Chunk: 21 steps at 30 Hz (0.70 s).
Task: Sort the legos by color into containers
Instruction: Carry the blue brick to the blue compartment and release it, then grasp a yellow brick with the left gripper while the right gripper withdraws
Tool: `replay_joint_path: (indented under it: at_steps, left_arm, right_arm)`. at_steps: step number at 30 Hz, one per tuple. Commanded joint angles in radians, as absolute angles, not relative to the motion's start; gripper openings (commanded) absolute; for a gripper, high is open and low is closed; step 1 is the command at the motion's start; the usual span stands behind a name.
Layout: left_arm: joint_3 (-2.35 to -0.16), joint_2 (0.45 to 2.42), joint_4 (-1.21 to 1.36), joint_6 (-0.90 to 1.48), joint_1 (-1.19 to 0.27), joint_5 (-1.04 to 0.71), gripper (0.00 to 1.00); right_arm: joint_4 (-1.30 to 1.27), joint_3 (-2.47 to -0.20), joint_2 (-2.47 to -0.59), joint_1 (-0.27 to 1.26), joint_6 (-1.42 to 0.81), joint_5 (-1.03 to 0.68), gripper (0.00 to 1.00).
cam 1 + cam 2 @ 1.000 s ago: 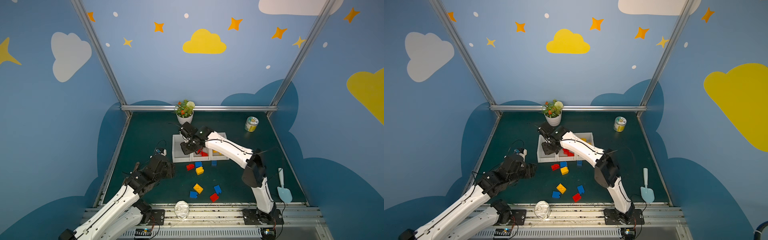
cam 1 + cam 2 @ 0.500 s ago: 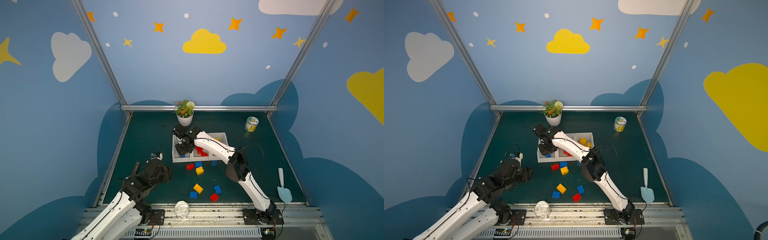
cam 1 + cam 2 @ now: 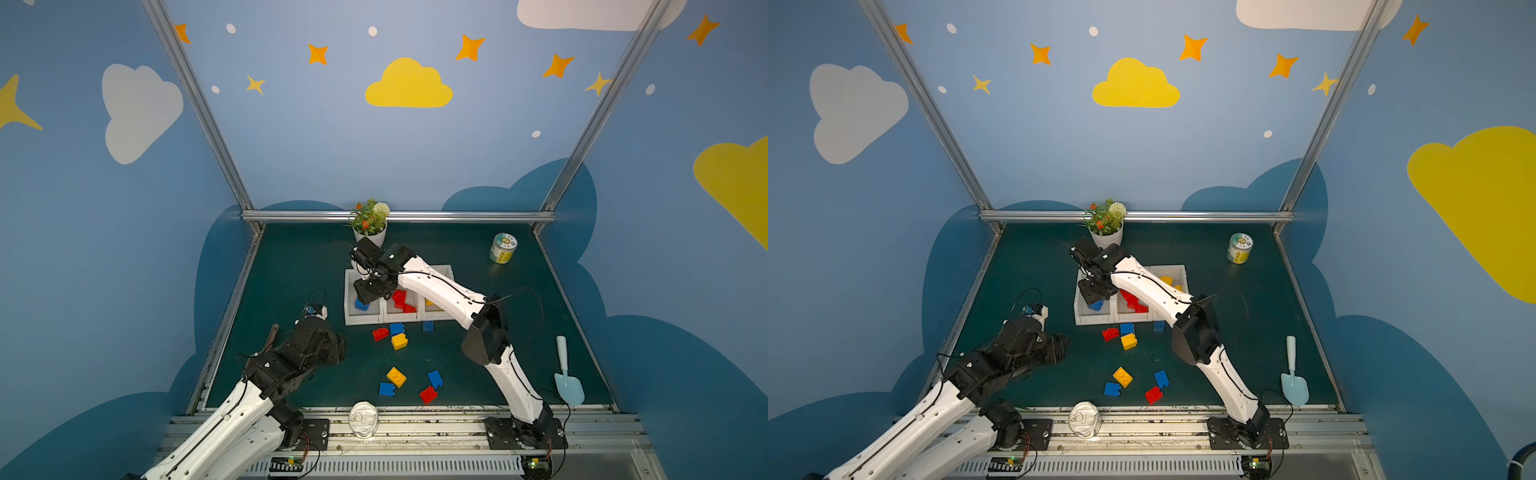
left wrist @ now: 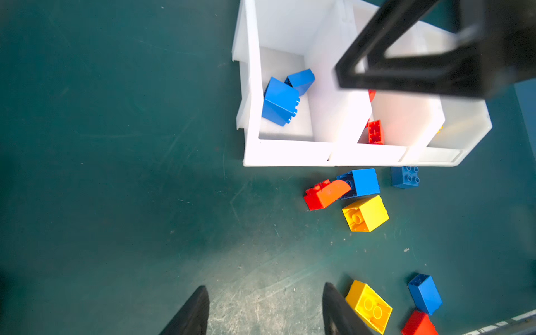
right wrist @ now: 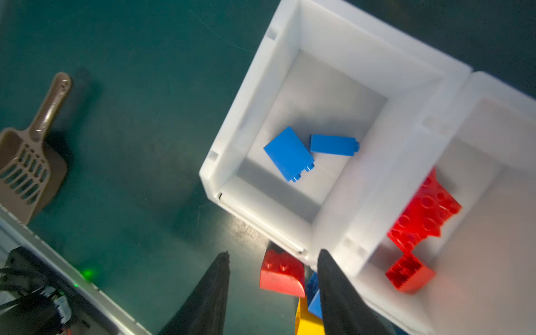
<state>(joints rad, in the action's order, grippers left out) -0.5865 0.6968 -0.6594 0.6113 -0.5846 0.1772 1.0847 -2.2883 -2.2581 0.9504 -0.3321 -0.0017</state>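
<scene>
The containers are three joined white bins at mid-table. My right gripper hangs over the left bin, open, with nothing between its fingers. Two blue legos lie in that bin. Red legos fill the middle bin and yellow ones lie in the right bin. Loose legos lie on the mat: red, blue and yellow by the bins, several more nearer the front. My left gripper hovers open and empty over bare mat, left of them.
A flower pot stands just behind the bins and a labelled can at the back right. A blue trowel lies at the front right, a brown scoop at the left edge, a clear jar on the front rail.
My right gripper has shifted only a little, staying over the left bin. The left arm has sunk a little toward the front.
</scene>
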Motion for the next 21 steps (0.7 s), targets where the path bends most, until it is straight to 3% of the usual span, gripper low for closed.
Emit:
replay_joint_path:
  at_steps: [1, 9, 21]
  left_arm:
    - [-0.587, 0.722, -0.623, 0.559, -0.583, 0.124, 0.63]
    - [-0.632, 0.87, -0.6, 0.465, -0.615, 0.026, 0.64]
    - [-0.803, 1.258, -0.624, 0.344, -0.881, 0.0, 0.7]
  right_arm:
    - [1.076, -2.188, -2.1, 0.942, -0.342, 0.018, 0.5]
    - [0.926, -1.696, -1.725, 0.894, -0.44, 0.062, 0.51]
    - [0.832, -1.032, -1.15, 0.794, -0.659, 0.255, 0.52]
